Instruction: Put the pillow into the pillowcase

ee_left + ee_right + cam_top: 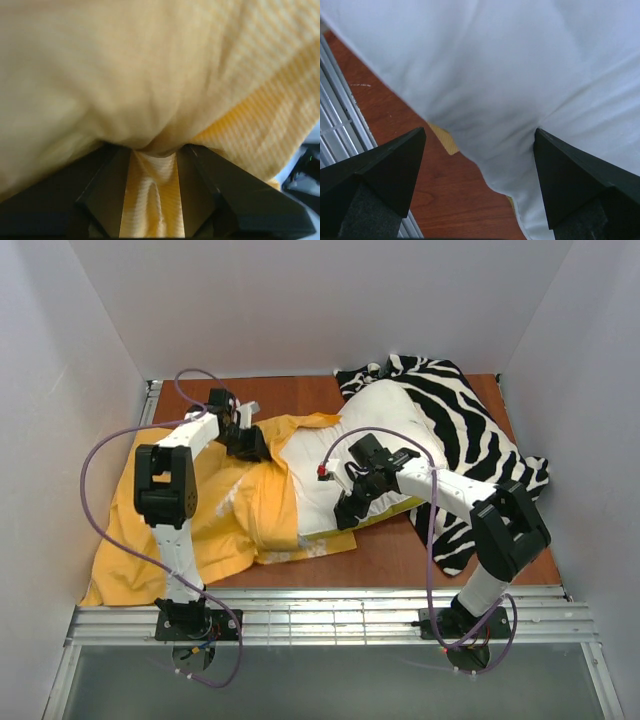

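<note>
Left jaws pinch pillowcase, right jaws spread over pillow, on white-walled brown table.

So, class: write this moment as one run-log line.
left pincer: pinching orange-yellow fabric pillowcase | right pincer: open over puffy white pillow | status: pillow mostly outside

Zebra cloth: black-and-white, crumpled, beyond and right of the right claw.
Table: reddish-brown wood, bare just beside the pillow.
Metal rail: slotted, nearward of the claw.
</note>
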